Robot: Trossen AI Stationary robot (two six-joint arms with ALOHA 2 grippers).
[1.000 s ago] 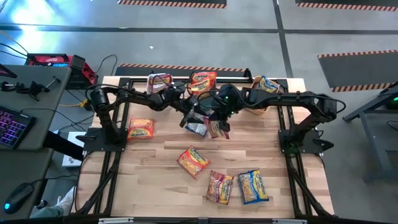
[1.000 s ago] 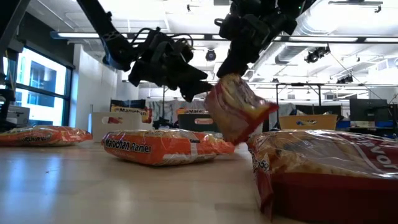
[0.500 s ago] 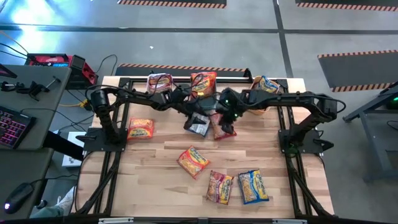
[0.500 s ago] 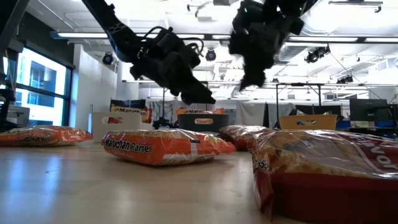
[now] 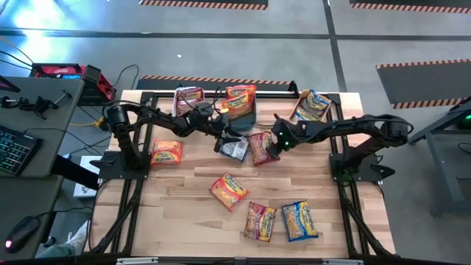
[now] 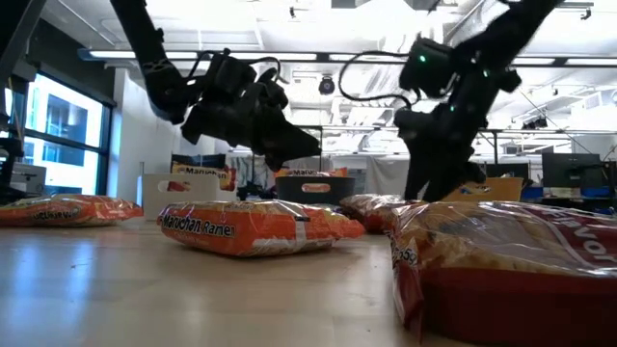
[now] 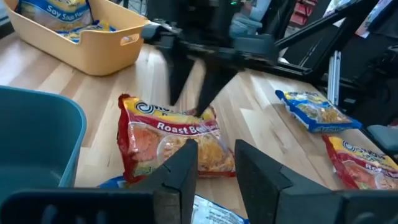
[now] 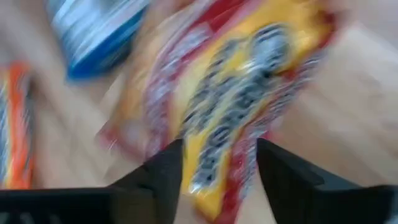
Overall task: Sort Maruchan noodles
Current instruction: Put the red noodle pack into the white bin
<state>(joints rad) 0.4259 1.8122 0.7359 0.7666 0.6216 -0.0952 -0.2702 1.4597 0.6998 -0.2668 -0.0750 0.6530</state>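
A red Maruchan packet (image 5: 260, 147) lies flat on the table's far middle, and beside it lies a blue-and-silver one (image 5: 235, 151). My right gripper (image 5: 274, 146) stands open just over the red packet (image 8: 236, 81), fingers slanting down. My left gripper (image 5: 223, 140) reaches in from the left, nearly level. Its fingers (image 7: 186, 168) keep a narrow gap, with the blue packet's edge (image 7: 214, 213) below them. The red packet (image 7: 168, 140) lies ahead of it. My left gripper has its fingers well above the blue packet's far edge, coming in nearly level from the table's left. They do not touch it. The packet lies on the table.
Along the far edge stand a white bin (image 5: 189, 98), a teal bin (image 5: 241, 99) and an orange bin (image 5: 313, 105), each with packets. Loose packets lie at left (image 5: 165, 152), in the middle (image 5: 229, 190) and near the front (image 5: 259, 221), (image 5: 299, 220).
My right gripper has come down with the red packet hanging from it and let go. The packet now lies flat beside the blue one. The gripper has rolled and drawn toward the table's right edge.
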